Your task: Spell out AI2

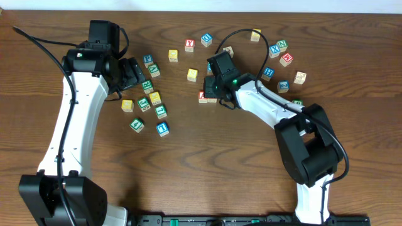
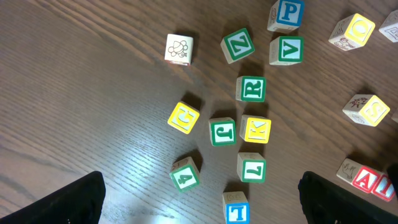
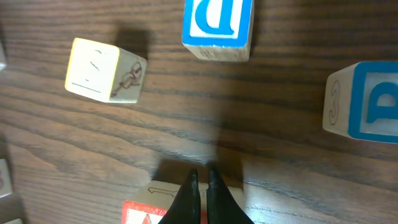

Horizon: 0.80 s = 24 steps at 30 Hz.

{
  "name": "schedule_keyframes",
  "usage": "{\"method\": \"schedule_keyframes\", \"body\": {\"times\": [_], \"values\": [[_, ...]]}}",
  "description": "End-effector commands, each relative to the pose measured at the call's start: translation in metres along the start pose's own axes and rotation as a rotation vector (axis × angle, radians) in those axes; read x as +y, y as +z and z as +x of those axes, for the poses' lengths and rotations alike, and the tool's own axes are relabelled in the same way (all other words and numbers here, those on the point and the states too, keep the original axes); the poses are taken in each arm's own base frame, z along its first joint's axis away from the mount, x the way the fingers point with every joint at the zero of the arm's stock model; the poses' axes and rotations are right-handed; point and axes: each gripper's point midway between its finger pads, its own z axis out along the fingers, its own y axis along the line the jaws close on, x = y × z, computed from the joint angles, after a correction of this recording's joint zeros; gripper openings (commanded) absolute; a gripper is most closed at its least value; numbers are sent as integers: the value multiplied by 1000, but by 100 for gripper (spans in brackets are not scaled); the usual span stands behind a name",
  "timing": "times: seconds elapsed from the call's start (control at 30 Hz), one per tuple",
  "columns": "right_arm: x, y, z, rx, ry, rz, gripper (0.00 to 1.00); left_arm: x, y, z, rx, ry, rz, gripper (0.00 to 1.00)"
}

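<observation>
Black right tool (image 3: 201,175), shut and empty, tips against the red A block (image 3: 144,213) near the middle of the desk (image 1: 188,163), so nudging the A looks like the current step; left tool (image 1: 134,74) wide open, empty, over green and yellow blocks (image 2: 222,132); the I block already sits just beside the A.

My left arm (image 1: 74,119), right arm (image 1: 267,107): white links, black joints; black cable (image 1: 244,29) behind jaws; green light (image 1: 235,80) behind right gripper (image 3: 202,171), black, tapered.
</observation>
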Motion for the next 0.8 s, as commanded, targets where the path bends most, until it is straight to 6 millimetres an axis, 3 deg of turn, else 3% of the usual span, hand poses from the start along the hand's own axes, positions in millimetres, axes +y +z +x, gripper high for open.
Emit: {"method": "schedule_keyframes", "body": {"times": [0.0,0.33,0.5,0.67,0.77], "values": [[1,6,2,8,-1,4,1,2,-1,-3,-11,6,-17,98],[1,6,3,10,-1,5,1,2,-1,-3,-11,6,-17,98],[-1,4,-10,-32,11,-2,1,2,-1,-3,-11,6,-17,98],[-11,-16,-37,-97,70,-11,2,2,-1,-3,-11,6,-17,98],[-20,-24,-36,-76,115,4,2,2,-1,-3,-11,6,-17,98]]}}
